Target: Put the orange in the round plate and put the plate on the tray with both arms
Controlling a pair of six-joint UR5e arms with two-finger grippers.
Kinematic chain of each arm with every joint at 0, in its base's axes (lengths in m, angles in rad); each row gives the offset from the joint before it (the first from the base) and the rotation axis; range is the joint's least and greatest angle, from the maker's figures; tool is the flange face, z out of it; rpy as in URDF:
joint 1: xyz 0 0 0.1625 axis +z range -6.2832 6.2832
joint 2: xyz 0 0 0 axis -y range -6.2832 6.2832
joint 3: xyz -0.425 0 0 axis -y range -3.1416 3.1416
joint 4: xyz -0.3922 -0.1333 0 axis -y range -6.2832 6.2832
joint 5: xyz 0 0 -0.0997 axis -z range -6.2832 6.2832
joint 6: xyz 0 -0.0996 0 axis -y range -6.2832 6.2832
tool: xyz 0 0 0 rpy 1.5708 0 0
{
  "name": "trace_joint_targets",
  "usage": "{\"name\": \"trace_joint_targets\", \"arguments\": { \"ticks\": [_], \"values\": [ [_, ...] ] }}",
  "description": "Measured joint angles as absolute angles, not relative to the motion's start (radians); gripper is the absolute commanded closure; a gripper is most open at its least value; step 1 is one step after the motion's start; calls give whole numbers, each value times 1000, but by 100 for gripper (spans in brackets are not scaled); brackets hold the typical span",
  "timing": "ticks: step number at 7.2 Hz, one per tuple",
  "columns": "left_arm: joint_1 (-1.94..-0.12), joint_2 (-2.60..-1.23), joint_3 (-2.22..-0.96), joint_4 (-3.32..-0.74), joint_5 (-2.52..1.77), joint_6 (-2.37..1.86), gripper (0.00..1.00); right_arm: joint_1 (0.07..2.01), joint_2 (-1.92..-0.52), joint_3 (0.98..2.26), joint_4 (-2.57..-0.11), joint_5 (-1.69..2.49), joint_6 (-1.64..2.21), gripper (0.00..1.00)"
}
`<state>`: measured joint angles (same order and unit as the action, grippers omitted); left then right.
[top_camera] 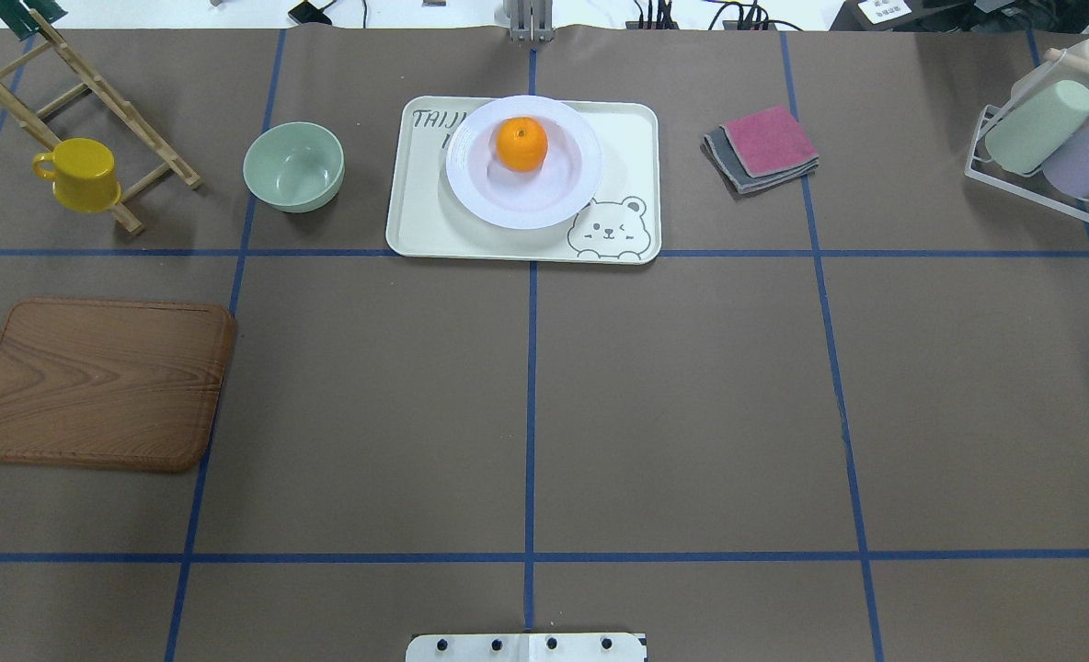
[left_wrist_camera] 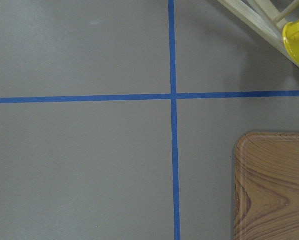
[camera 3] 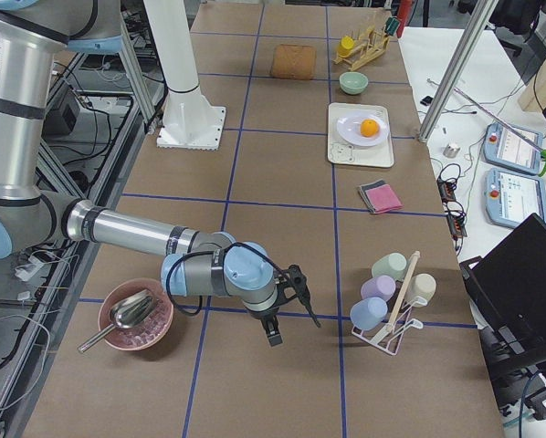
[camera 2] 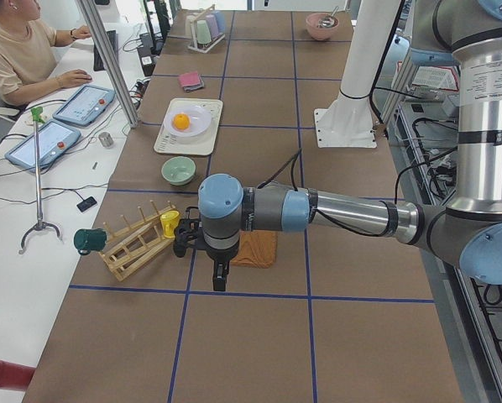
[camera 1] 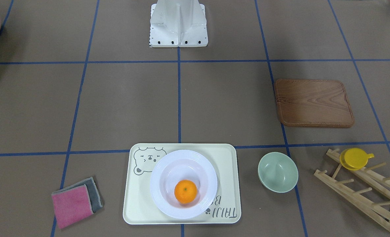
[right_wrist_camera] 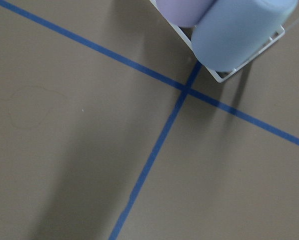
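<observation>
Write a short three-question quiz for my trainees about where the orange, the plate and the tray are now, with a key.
1. True or false: the orange lies in the round plate.
2. The round plate rests on: A the wooden board; B the tray; C the bare table.
3. Which dish stands beside the tray, on the robot's left?
Key: 1 true; 2 B; 3 the green bowl.

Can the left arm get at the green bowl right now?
Probably yes: the green bowl sits clear between tray and wooden rack, nothing over it; the left gripper hangs beside the wooden board.
</observation>
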<state>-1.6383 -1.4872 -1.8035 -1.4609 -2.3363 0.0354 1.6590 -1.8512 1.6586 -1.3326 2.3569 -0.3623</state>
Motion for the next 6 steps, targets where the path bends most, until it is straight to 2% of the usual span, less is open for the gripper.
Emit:
{"name": "trace_joint_targets", "arguments": {
  "ticks": [3,6],
  "values": [
    [-1638,-1481,-1811,-1460,-2338,35,0,1621,-1778,1691,-1573,2301,-359,0],
    [-1638,-1480,-1807,-1460,-2338,36,0,1620,-1730,1717,-1664,2289,-360,0]
  ]
}}
